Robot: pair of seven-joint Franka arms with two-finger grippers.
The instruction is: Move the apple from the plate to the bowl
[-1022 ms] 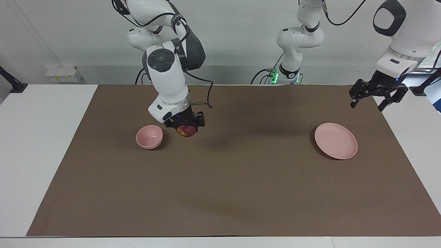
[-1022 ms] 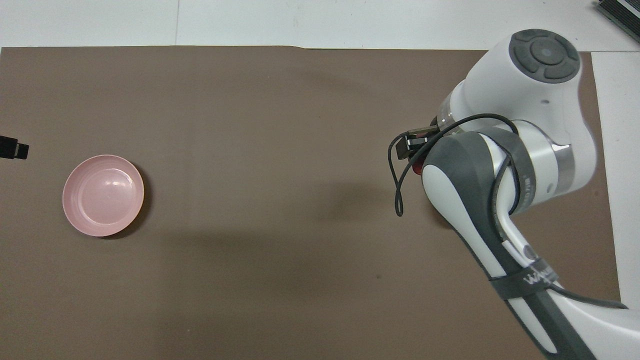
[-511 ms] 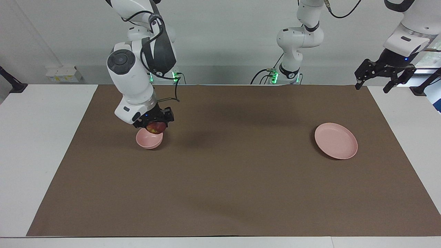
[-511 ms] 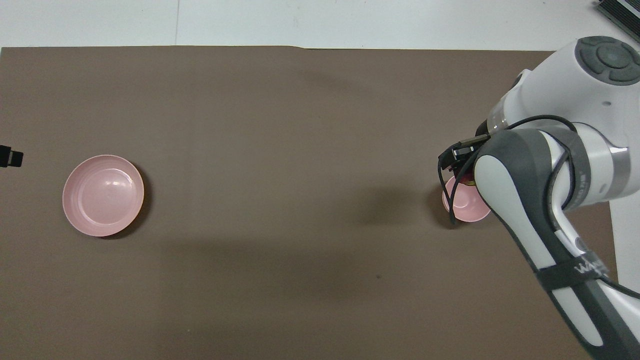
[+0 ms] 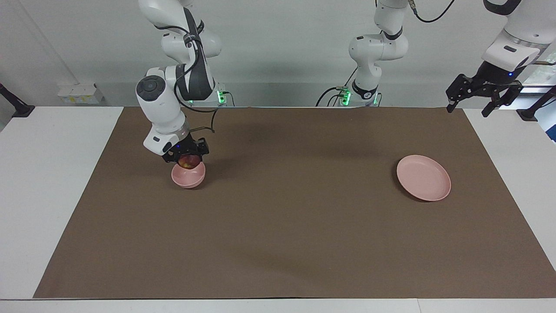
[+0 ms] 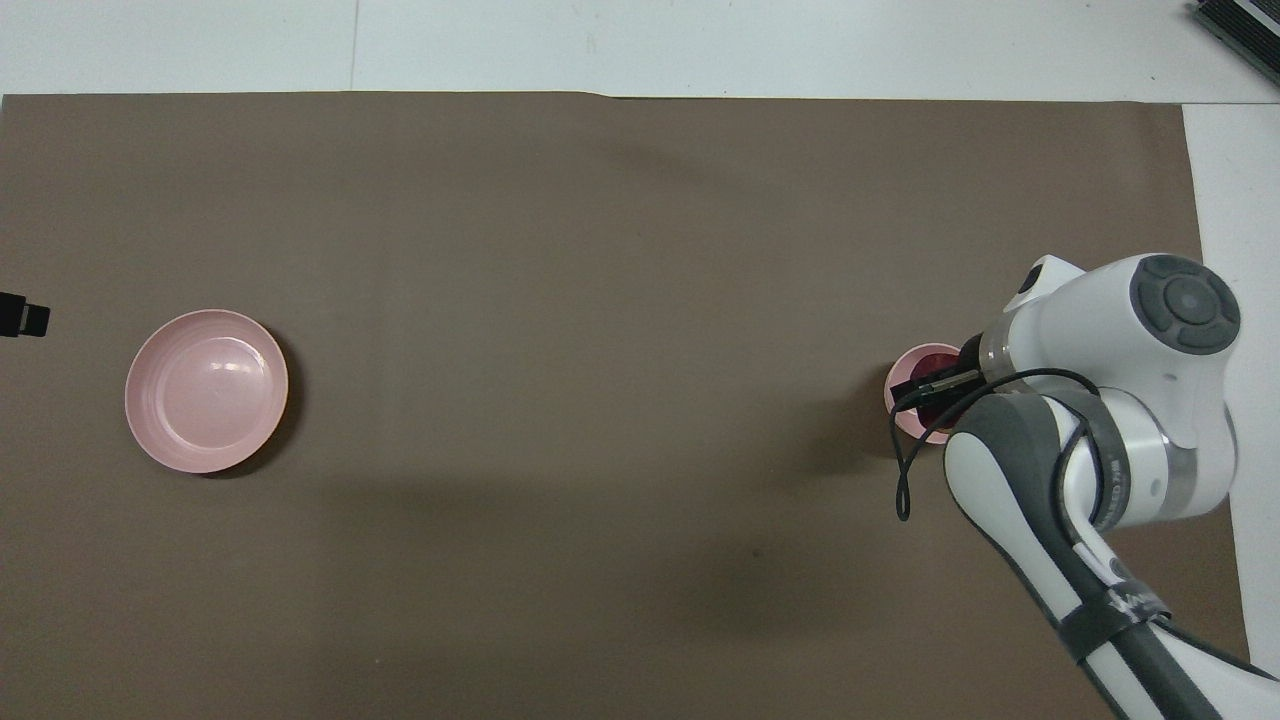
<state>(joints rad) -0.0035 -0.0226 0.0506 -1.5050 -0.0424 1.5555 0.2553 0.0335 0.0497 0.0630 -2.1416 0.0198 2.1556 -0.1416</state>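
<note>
The dark red apple (image 5: 187, 162) is held in my right gripper (image 5: 186, 161), which is shut on it and has it low in the mouth of the small pink bowl (image 5: 188, 178). In the overhead view the right arm covers most of the bowl (image 6: 898, 392), and a bit of the apple (image 6: 938, 361) shows inside its rim. The wide pink plate (image 5: 423, 177) lies empty toward the left arm's end of the table and also shows in the overhead view (image 6: 206, 390). My left gripper (image 5: 483, 94) is open and empty, raised over the mat's corner at that end.
A brown mat (image 5: 295, 226) covers most of the white table (image 5: 47, 174). The plate and the bowl are the only dishes on it. Only the left gripper's tip (image 6: 22, 320) shows at the edge of the overhead view.
My right gripper carried the apple sideways to over the bowl and lowered it into the bowl's mouth. The left gripper rose and drew back from the plate, then held still.
</note>
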